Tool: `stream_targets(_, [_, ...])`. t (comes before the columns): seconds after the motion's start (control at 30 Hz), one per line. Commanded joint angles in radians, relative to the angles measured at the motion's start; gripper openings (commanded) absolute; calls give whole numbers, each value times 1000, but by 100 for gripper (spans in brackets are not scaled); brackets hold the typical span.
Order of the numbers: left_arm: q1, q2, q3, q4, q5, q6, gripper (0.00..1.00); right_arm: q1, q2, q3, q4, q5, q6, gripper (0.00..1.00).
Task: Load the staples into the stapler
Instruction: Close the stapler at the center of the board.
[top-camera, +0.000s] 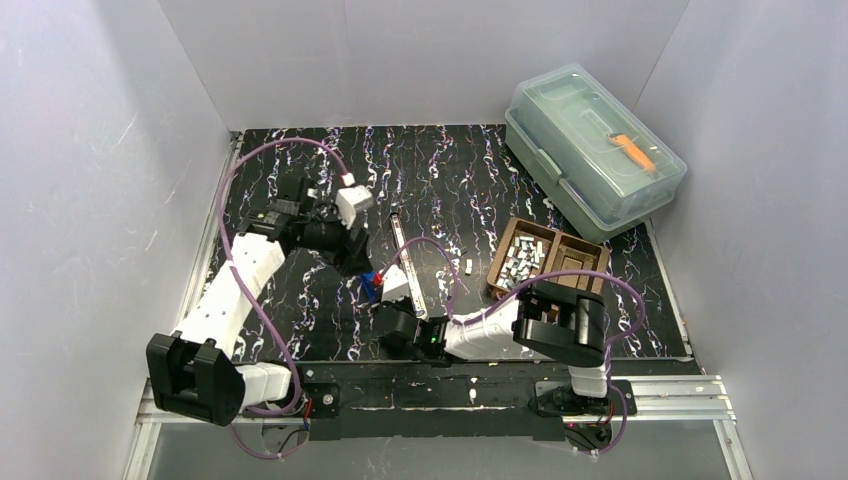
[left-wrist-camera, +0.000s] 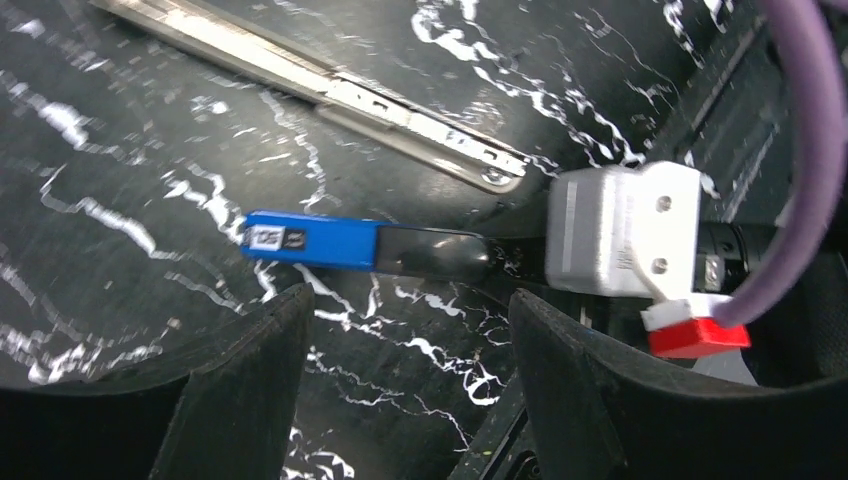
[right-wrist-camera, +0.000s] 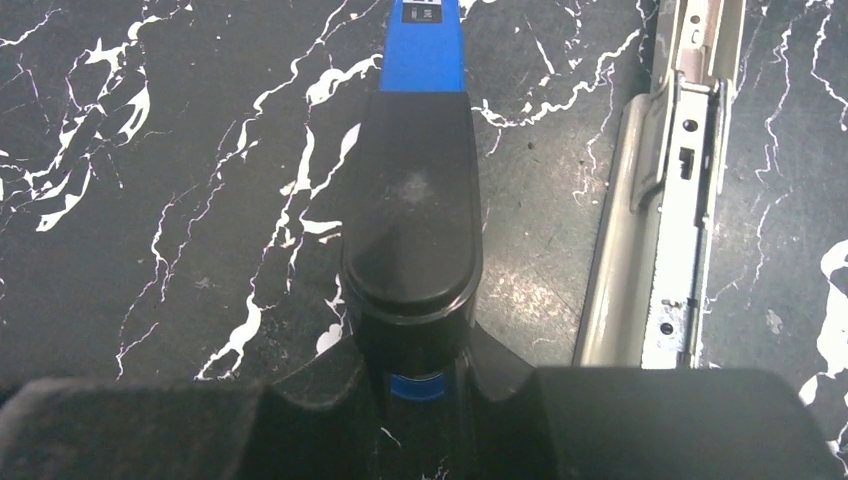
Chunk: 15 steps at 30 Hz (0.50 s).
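Note:
The stapler lies open on the black marbled mat. Its blue-and-black body (top-camera: 372, 284) points left and its silvery magazine rail (top-camera: 408, 265) is swung out beside it. My right gripper (top-camera: 397, 322) is shut on the body's black rear end (right-wrist-camera: 410, 200), and the rail (right-wrist-camera: 665, 200) lies to its right. My left gripper (top-camera: 352, 252) is open and empty, hovering just over the mat beside the blue body (left-wrist-camera: 310, 240). The rail (left-wrist-camera: 330, 85) lies beyond it. The staples (top-camera: 522, 258) are heaped in the left compartment of a brown tray (top-camera: 585, 252).
A clear lidded plastic box (top-camera: 595, 150) with an orange tool on its lid stands at the back right. A loose staple strip (top-camera: 468, 265) lies on the mat left of the tray. Purple cables loop over both arms. The right wrist camera housing (left-wrist-camera: 622, 230) is close to my left fingers (left-wrist-camera: 620, 400).

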Motion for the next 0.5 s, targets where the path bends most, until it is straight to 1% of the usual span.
stream_targets(0.0, [115,-1,64,-21,8,-86,70,-2,12,66,-18,-23,-39,30])
stream_targets(0.1, [140,-15,61,-37,-4,-63,70,-2,12,65,-16,-32,-42,36])
stream_targets(0.23, [145,-30,30,-43,-38,-61,70,-2,14,66,-16,-50,-46,38])
stream_targets(0.47, [148,-27,16,-42,-61,-69,69,-1,8,65,-21,-69,-55,52])
